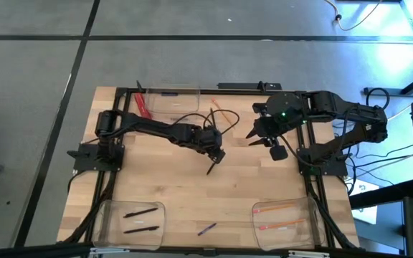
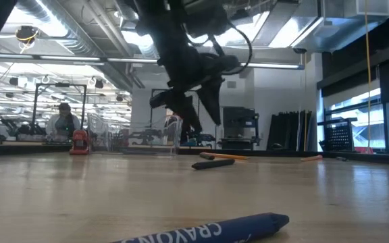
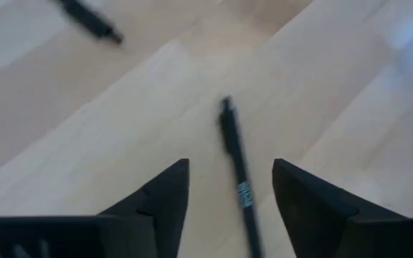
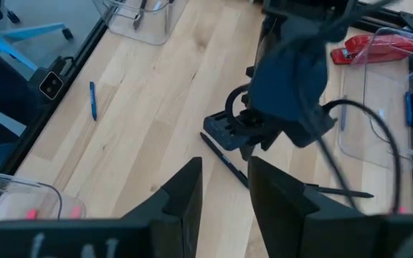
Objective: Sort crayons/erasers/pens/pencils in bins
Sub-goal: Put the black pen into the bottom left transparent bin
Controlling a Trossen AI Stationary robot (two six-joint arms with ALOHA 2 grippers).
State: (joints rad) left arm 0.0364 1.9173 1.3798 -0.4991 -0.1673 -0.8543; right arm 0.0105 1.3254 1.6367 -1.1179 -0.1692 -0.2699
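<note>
Left gripper (image 1: pixel 217 155) hangs over the middle of the wooden table (image 1: pixel 178 193) in the high view, its jaws spread and holding nothing, with a black pen (image 1: pixel 212 167) lying just on its near side. The right gripper (image 1: pixel 262 129) waits to the right of centre, raised and empty-looking. Two pens (image 1: pixel 140 212) already lie in the near-left bin (image 1: pixel 100 215), pencils (image 1: pixel 278 206) in the near-right bin (image 1: pixel 310 215), and a far bin (image 1: pixel 192 97) stands beside a red stapler. One crayon (image 1: pixel 206 229) lies loose near the table's near edge, and a pencil (image 1: pixel 224 115) lies loose toward the far side.

From table height, a blue crayon (image 2: pixel 248 226) fills the foreground, the black pen (image 2: pixel 211 164) rests flat on the wood further back, and a dark arm hangs above it. A person sits in the room behind.

Seen from the left wrist, the two dark fingers (image 3: pixel 167 193) stand wide apart with the pen (image 3: pixel 236 175) lying between them on the table, not gripped. A second pen (image 3: pixel 92 20) lies further off.

Over the right wrist's part-open fingers (image 4: pixel 185 193), the left arm shows crouched over the same pen (image 4: pixel 224 159).

Judging by this, the pen-sorting step is in hand: the next move calls for lowering onto the pen, closing on its shaft, and carrying it to the near-left bin.
</note>
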